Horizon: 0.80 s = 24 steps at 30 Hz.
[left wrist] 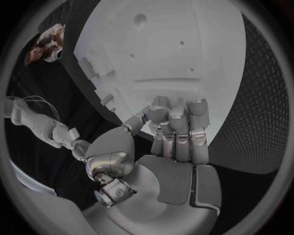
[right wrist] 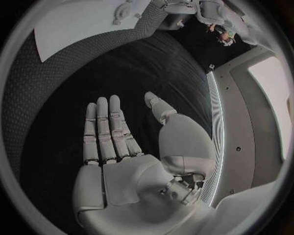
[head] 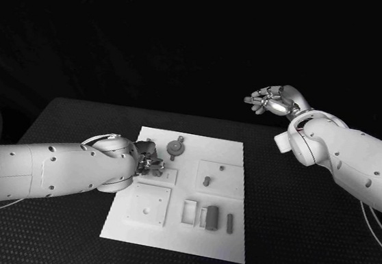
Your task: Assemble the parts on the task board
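Observation:
The white task board lies in the middle of the black table. On it are a round grey part with a stem, a small peg and two grey pieces lying flat near the front. My left hand is low over the board's left edge, fingers bent down together with the thumb close against them. Whether anything sits between the fingertips is hidden. My right hand is raised beyond the table's far right corner, fingers straight and close together, holding nothing.
A square plate with small holes and a small open frame sit on the board's near half. The black table stretches bare to the right of the board. The board lies far off from the right hand.

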Tool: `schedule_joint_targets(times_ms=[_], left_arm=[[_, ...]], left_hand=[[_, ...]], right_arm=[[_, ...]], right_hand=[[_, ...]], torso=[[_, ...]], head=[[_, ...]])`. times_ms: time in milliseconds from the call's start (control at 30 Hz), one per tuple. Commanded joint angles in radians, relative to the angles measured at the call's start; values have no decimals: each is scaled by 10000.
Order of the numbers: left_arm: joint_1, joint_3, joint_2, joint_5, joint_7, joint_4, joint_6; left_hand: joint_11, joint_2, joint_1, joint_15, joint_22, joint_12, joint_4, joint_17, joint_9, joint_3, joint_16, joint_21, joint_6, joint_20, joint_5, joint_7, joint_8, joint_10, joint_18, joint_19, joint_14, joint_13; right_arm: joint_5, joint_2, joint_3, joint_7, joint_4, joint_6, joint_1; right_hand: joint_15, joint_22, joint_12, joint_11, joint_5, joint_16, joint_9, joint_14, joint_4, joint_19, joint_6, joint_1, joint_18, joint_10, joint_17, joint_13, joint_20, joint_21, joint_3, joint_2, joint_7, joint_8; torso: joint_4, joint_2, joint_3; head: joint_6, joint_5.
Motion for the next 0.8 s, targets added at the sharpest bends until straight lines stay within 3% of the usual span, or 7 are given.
schedule_joint_targets(times_ms=[33, 433, 800], left_arm=[[-23, -17, 20, 36, -141, -87, 535], [-23, -18, 82, 91, -112, -163, 648], [-24, -20, 122, 231, -88, -182, 884]], left_hand=[[-15, 217, 133, -87, 173, 54, 12, -17, -22, 45, 40, 53, 944, -20, -56, -509, -71, -39, 563, 29, -18, -12], [-12, 173, 112, -90, 174, 57, 1, -32, -24, 29, 45, 50, 947, -18, -89, -506, -82, -40, 558, 26, -21, -17], [3, -136, 148, -98, 170, 69, -18, -90, -31, -42, 67, 32, 940, -30, -145, -491, -133, -44, 556, 25, -48, -38]], right_arm=[[-3, -7, 5, 102, 14, 112, -2], [1, 3, 5, 105, 2, 114, -2], [11, 6, 5, 101, -6, 117, -5]], right_hand=[[65, 16, -18, 371, 4, -30, -15, -33, 51, -73, 163, -34, -115, -1071, 14, -14, -11, -35, 0, 29, 326, 39], [65, 21, -16, 371, 3, -35, -20, -33, 66, -72, 162, -46, -114, -1071, 21, -21, -9, -40, -4, 24, 327, 40], [65, 24, -14, 372, 4, -40, -24, -33, 76, -73, 159, -52, -112, -1071, 27, -27, -8, -44, -5, 21, 328, 38]], torso=[[3, 2, -2], [-4, 7, 3], [0, 4, 6]], head=[[-5, 8], [-14, 1], [-29, -1]])
